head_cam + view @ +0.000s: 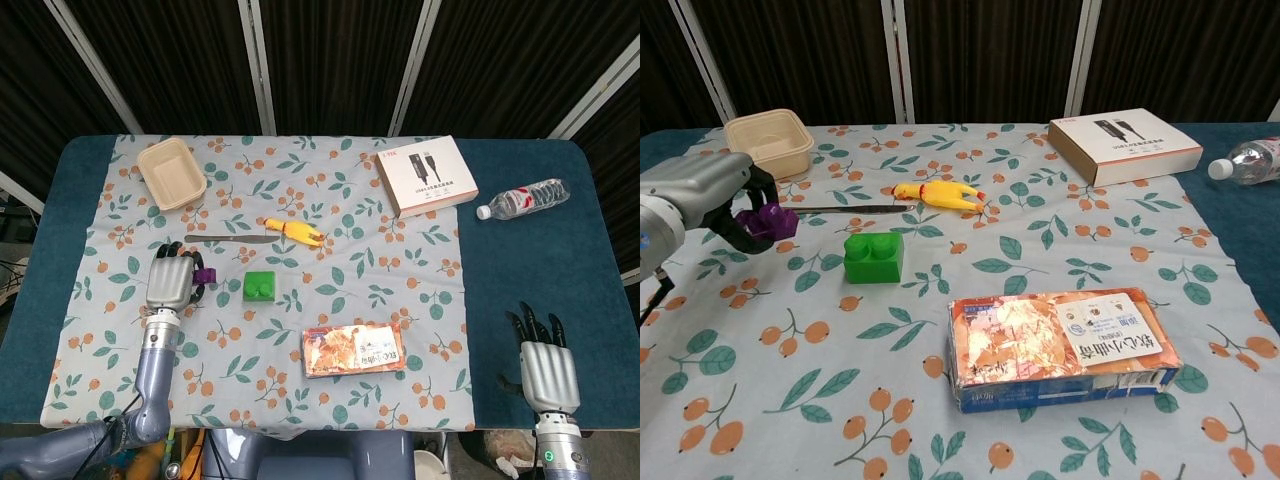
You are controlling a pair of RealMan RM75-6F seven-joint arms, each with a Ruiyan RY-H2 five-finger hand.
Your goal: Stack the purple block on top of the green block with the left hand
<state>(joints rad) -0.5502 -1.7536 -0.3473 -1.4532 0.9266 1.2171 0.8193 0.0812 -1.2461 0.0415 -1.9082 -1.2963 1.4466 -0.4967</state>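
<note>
Left hand (172, 281) in the head view had its fingers curled around the purple block (205, 277), with the green block (260, 286) sitting just off to its right on the worktop, and your move was both up and sideways. Right hand (545, 368) was way off, fingers spread, holding nothing.

Chest view: same left hand (712, 200) carried the purple block (768, 219) lifted clear of the cloth, the green block (874, 256) lower and to its right.

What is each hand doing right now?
Left hand: holding the purple block.
Right hand: open, holding nothing.
</note>
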